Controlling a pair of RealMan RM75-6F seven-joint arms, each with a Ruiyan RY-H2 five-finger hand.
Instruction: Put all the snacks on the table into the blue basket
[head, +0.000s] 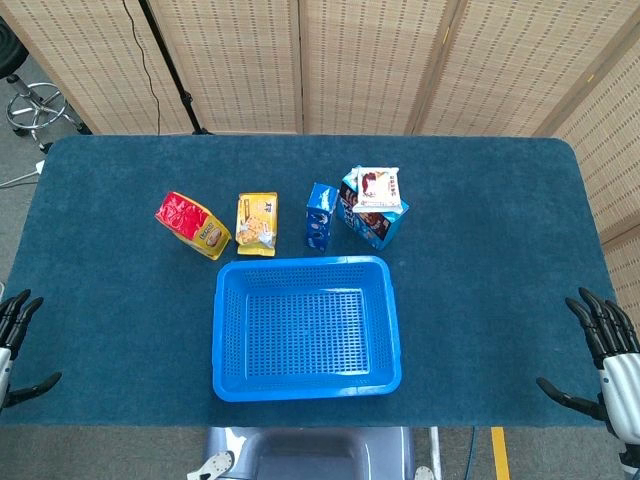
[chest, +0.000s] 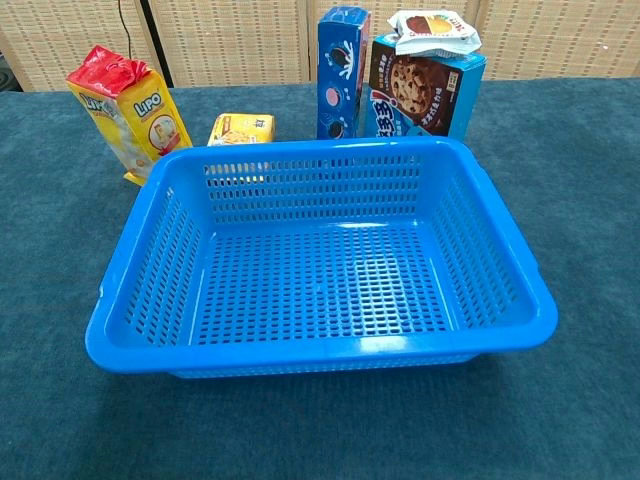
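The blue basket sits on the near middle of the worktop, which is covered in dark teal cloth, and nothing lies inside its perforated floor. Along its far rim the snacks stand in a row. Furthest left is a red-and-yellow Lipo pack, tilted with its red end pointing away from the basket; in the chest view it leans just beside the basket's far left corner. Next comes a small yellow biscuit pack, lying flat just behind the far rim and partly hidden by the basket wall in the chest view. To its right stands a narrow blue Oreo box, upright on its end. Close beside that is a wider blue chocolate-chip cookie box, also upright, and on top of it rests a small white snack packet, its edges overhanging the box slightly.

Both hands are well apart from the snacks and the basket, at the near corners of the worktop. The left hand shows only at the picture's edge, dark fingers spread and holding nothing. The right hand likewise has its fingers apart and thumb out, holding nothing.
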